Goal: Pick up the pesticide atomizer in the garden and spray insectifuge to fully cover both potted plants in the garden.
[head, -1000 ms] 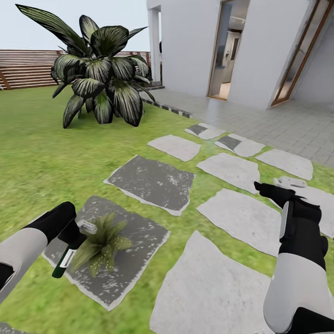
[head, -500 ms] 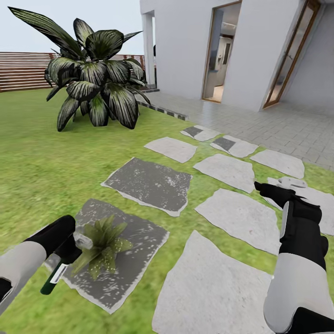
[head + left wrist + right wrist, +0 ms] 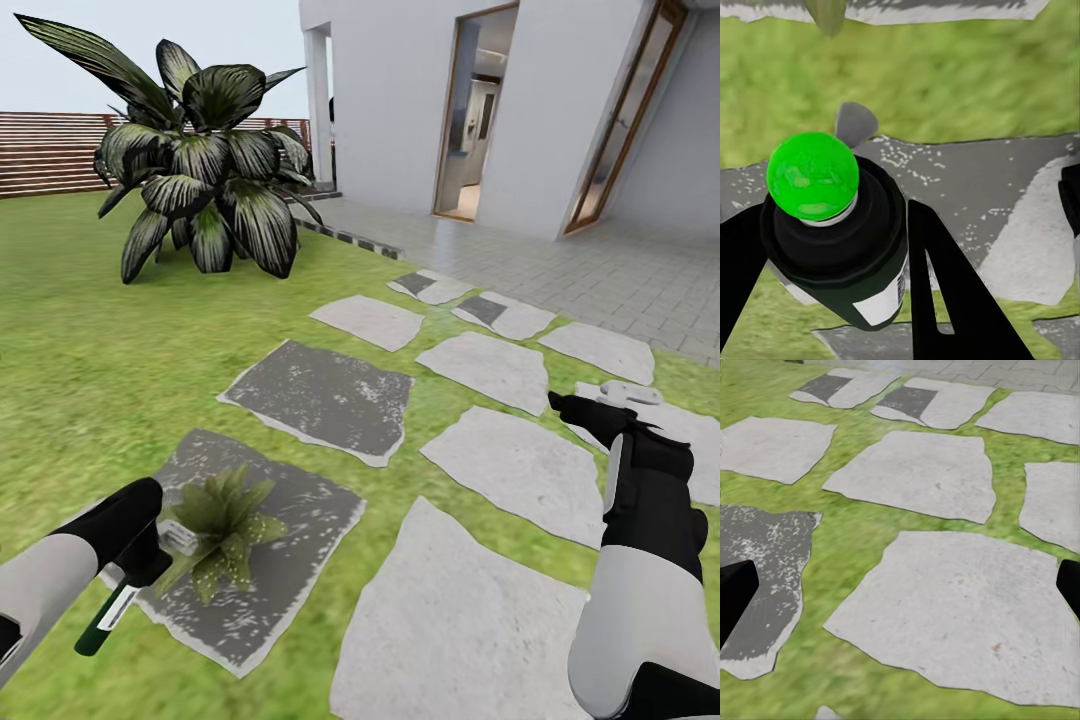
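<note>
two left fingers (image 3: 937, 277) clamped on pesticide atomizer (image 3: 840, 240), beside potted plant (image 3: 220, 525), right fingers (image 3: 735, 592) apart

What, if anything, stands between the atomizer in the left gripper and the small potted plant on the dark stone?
Nothing visible does. The left gripper holds the atomizer right beside the potted plant on the dark stepping stone.

No text, brand, number or sign can be read anywhere. The one likely carrier, the white label band on the small dark green-black atomizer bottle (image 3: 108, 613) at the lower left of the head view, shows blank at this size; in the left wrist view the same white label patch (image 3: 879, 306), low in the frame, carries only a few tiny dark marks too blurred to make out.
</note>
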### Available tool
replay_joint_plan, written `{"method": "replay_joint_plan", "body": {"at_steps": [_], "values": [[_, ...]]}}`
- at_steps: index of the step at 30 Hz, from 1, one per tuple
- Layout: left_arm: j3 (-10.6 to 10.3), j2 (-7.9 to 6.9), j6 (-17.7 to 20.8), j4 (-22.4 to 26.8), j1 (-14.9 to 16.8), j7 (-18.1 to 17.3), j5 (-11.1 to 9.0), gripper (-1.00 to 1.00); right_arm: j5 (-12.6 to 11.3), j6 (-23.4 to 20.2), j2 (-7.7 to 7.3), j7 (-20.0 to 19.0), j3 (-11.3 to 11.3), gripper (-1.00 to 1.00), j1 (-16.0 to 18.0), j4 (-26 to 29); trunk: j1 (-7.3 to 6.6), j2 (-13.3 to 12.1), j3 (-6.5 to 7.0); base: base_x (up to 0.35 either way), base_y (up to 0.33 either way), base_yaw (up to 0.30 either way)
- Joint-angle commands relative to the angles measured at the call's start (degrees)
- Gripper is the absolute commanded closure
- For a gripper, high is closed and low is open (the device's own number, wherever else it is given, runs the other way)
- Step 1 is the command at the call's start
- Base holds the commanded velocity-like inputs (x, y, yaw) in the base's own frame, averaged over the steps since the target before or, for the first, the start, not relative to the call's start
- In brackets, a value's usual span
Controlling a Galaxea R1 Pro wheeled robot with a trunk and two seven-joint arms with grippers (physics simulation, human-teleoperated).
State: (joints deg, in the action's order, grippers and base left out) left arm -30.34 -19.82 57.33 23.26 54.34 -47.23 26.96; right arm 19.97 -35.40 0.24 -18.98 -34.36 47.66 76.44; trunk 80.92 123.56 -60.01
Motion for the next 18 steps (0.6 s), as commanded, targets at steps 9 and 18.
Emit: {"method": "replay_joint_plan", "body": {"at_steps": [9,18], "values": [[-0.2,-0.02,0.1,0.2,0.1,-0.6,0.6,1.00,0.6,-0.2,0.03,-0.5,-0.1,-1.00,0.1,0.1,-0.01,0.0,-0.05,0.000,0.291,-0.160],[-0.3,-0.07,0.0,0.2,0.1,-0.6,0.6,1.00,0.6,-0.2,0.03,-0.5,-0.1,-1.00,0.1,0.0,-0.01,0.0,-0.05,0.000,0.272,-0.248]]}}
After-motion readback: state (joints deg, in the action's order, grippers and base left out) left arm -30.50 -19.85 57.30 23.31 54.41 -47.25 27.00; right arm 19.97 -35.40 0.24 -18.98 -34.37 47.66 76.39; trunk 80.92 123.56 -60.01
